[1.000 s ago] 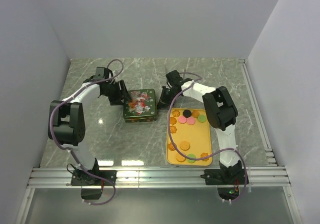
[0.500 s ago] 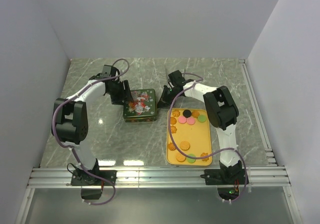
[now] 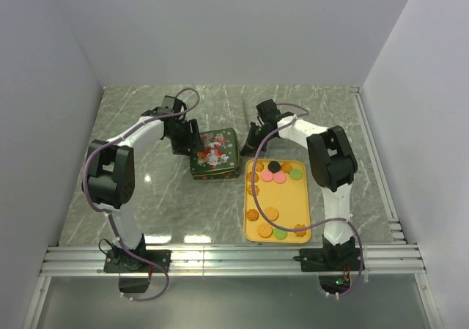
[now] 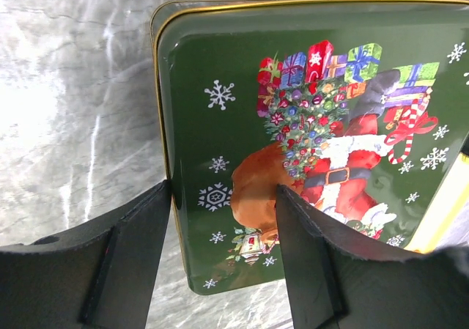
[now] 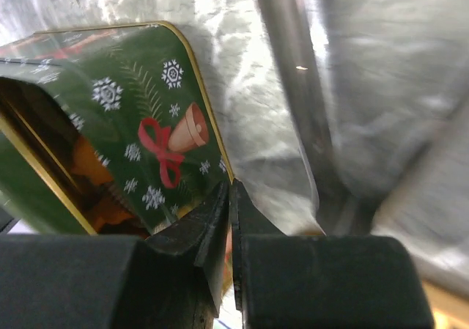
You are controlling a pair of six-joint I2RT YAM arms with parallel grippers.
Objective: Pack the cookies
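A green Christmas tin (image 3: 215, 153) with a Santa lid stands shut on the table, left of a yellow tray (image 3: 290, 197). The cookies (image 3: 272, 175) lie on the tray: golden, pink, green and one black. My left gripper (image 3: 194, 143) is open at the tin's left edge. In the left wrist view it (image 4: 223, 190) straddles the corner of the tin (image 4: 330, 124), one finger beside the wall and one over the lid. My right gripper (image 3: 250, 144) is shut at the tin's right side. In the right wrist view its tips (image 5: 231, 184) touch the gold rim of the tin (image 5: 168, 131).
Grey marble table top (image 3: 146, 190) with white walls on three sides. A metal rail (image 3: 234, 256) runs along the near edge. The tray's top edge lies close to the tin's near right corner.
The tin has slid to the right and turned a little. Both grippers have moved right along with it, staying at its left and right sides.
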